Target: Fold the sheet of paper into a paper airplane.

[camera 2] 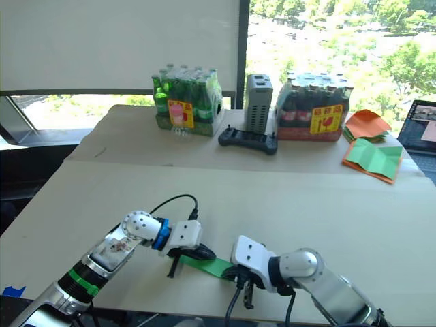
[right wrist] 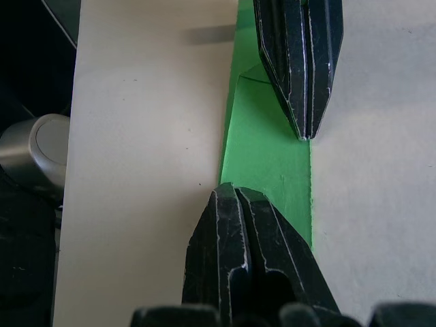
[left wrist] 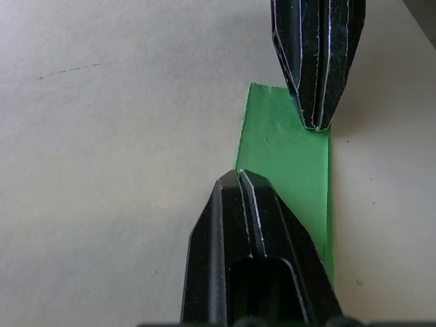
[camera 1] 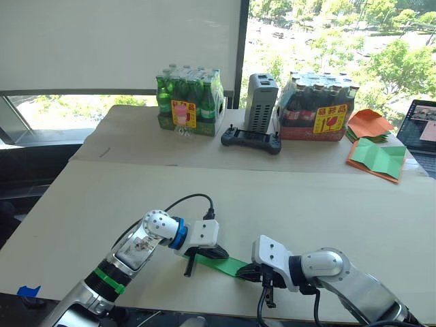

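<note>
The sheet of paper [camera 1: 228,266] is bright green and folded into a narrow strip. It lies flat on the beige table [camera 1: 306,204] close to the front edge. My left gripper [camera 1: 202,259] is over the strip's left end and stands shut, its fingertips on the paper [left wrist: 283,153]. Over the right end my right gripper [camera 1: 257,276] is shut too, its fingertips on the strip [right wrist: 266,146]. A diagonal crease shows on the paper in the right wrist view. Neither gripper holds the paper.
At the table's back stand a pack of green bottles [camera 1: 191,102], a grey box [camera 1: 262,102], a black controller [camera 1: 251,140] and a pack of dark bottles [camera 1: 319,107]. Orange papers [camera 1: 368,124], a green creased sheet edged with orange [camera 1: 376,158] and a laptop [camera 1: 421,126] lie far right.
</note>
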